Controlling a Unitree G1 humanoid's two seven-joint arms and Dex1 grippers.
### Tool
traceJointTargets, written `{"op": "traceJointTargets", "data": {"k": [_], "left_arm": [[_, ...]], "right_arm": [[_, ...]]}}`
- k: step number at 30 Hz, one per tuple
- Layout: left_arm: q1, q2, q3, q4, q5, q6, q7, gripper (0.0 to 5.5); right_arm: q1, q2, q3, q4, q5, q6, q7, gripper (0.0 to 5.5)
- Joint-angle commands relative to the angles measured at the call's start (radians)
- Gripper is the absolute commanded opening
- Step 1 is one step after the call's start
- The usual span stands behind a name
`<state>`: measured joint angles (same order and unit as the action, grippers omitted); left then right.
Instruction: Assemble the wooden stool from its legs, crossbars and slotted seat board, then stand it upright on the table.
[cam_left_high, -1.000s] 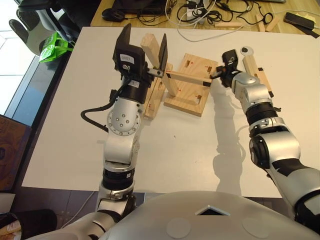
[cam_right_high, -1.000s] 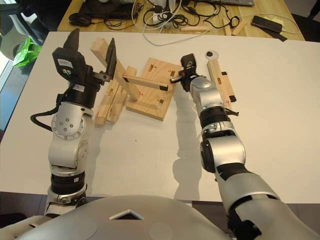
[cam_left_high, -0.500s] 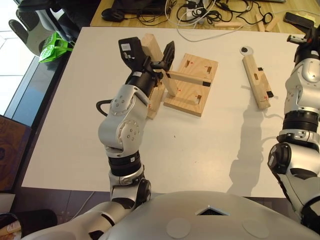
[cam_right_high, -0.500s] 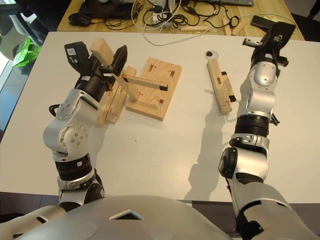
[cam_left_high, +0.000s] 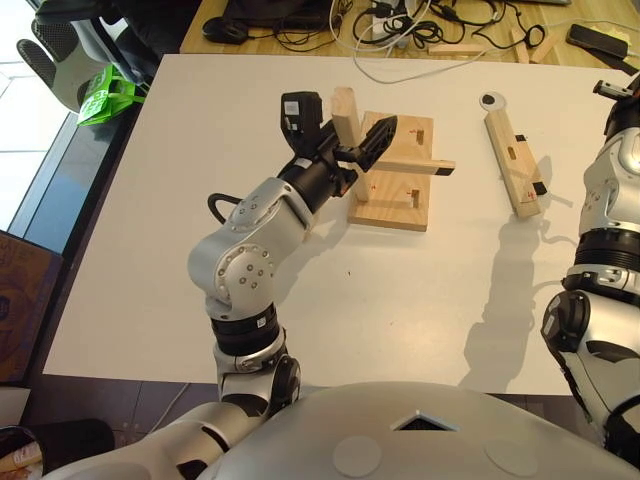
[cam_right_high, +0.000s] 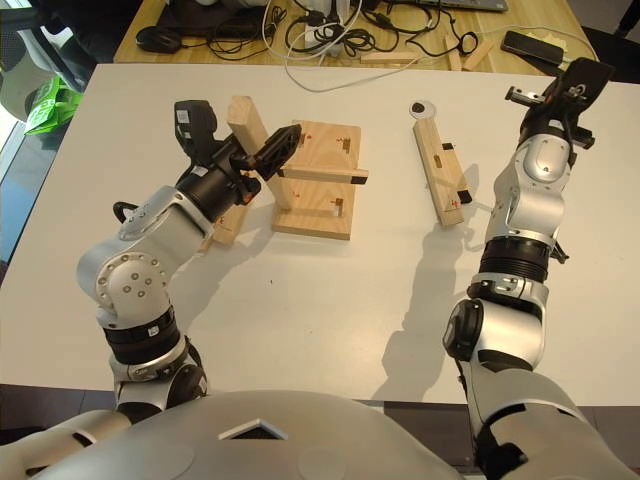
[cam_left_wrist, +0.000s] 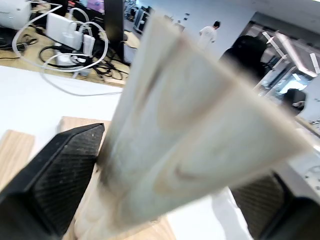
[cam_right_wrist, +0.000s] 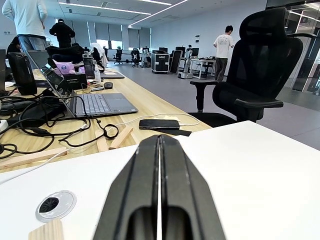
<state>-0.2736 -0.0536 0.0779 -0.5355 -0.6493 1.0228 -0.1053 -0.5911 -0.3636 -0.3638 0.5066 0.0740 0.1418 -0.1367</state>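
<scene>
The white surface (cam_left_high: 400, 300) nearest the robot lies open, with plenty of room to work. The left gripper's (cam_left_high: 340, 122) fingers are open around a pale wooden leg (cam_left_high: 347, 100), seemingly joined to a crossbar (cam_left_high: 415, 166) over the square slotted seat board (cam_left_high: 400, 200). Early going, I'd say: a second wooden leg (cam_left_high: 512, 165) lies loose. By the far right edge the right gripper (cam_right_high: 572, 82) hangs, fingers pressed together, empty.

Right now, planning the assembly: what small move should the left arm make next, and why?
Probably back away from the leg: it already stands in the seat board, between the left gripper's open fingers, lower end at the board's left edge, crossbar jutting over the board.
</scene>
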Motion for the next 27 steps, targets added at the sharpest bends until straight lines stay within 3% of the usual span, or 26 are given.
{"op": "traceJointTargets", "data": {"k": [1, 4, 9, 13, 18, 20, 27], "left_arm": [[-0.01, -0.024, 0.011, -0.051, -0.095, 0.033, 0.001, 4.02], [-0.015, -0.002, 0.034, -0.079, -0.134, 0.036, 0.018, 4.02], [-0.093, 0.14, 0.135, -0.053, -0.09, -0.04, 0.019, 4.02], [-0.19, 0.481, 0.121, 0.248, 0.229, -0.149, 0.037, 4.28], [-0.149, 0.802, -0.097, 0.448, 0.349, -0.117, -0.273, 4.99], [-0.104, 0.844, -0.142, 0.46, 0.372, -0.119, -0.335, 5.39], [0.027, 0.827, -0.217, 0.429, 0.421, -0.103, -0.38, 5.39]], "right_arm": [[0.039, -0.028, 0.026, -0.009, 0.005, 0.084, 0.059, 0.0], [0.089, -0.053, 0.052, -0.083, 0.014, 0.2, 0.135, 0.0], [0.24, -0.11, 0.119, -0.407, 0.025, 0.362, 0.28, 0.0], [0.278, -0.089, 0.078, -0.52, 0.026, 0.398, 0.252, 0.0], [0.294, -0.028, 0.011, -0.562, 0.043, 0.409, 0.169, 0.0], [0.312, 0.006, -0.006, -0.585, 0.052, 0.413, 0.138, 0.0], [0.346, 0.114, 0.0, -0.637, 0.074, 0.414, 0.078, 0.0]]}}
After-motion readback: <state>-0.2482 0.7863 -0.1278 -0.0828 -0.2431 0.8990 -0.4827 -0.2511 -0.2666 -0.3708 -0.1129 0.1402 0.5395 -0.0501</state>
